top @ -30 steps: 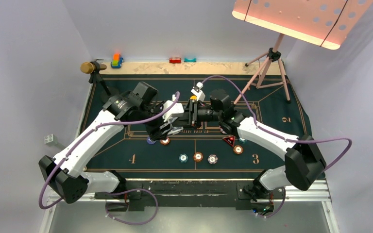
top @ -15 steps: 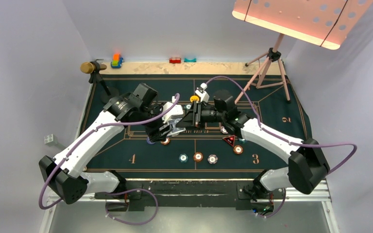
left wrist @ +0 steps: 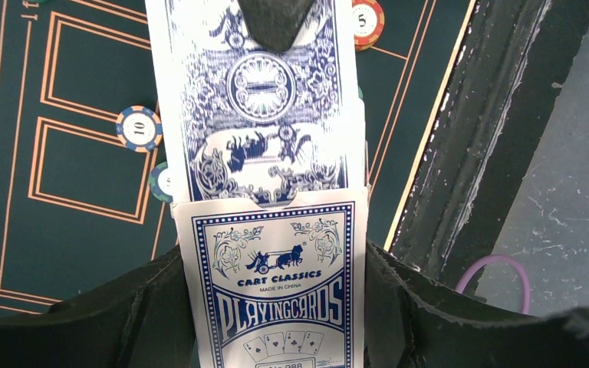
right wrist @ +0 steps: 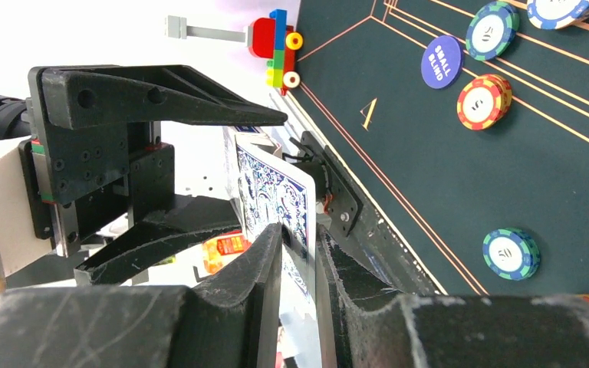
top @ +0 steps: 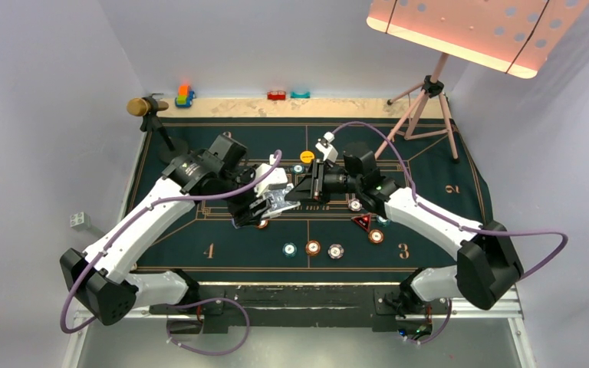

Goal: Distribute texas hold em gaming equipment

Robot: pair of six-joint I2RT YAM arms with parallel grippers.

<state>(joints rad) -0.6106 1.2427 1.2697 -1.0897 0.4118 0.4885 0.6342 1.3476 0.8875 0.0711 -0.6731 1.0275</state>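
Left claw [left wrist: 274, 264]: clenched on the box [left wrist: 276, 307], above table [top: 445, 222] centre.
Card [left wrist: 253, 123]: protruded from the box mouth toward 3 o'clock, blue back showing.
Right claw [right wrist: 299, 238]: jaws flanked the card's free end; grip could not be told.
Chips [top: 313, 248]: three in a row on the table, 6 o'clock of the box.

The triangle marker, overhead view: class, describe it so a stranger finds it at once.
On the dark green mat, find the printed 3 at front right. Up-left of it lies the triangle marker, red and black, the only three-cornered piece among round chips.
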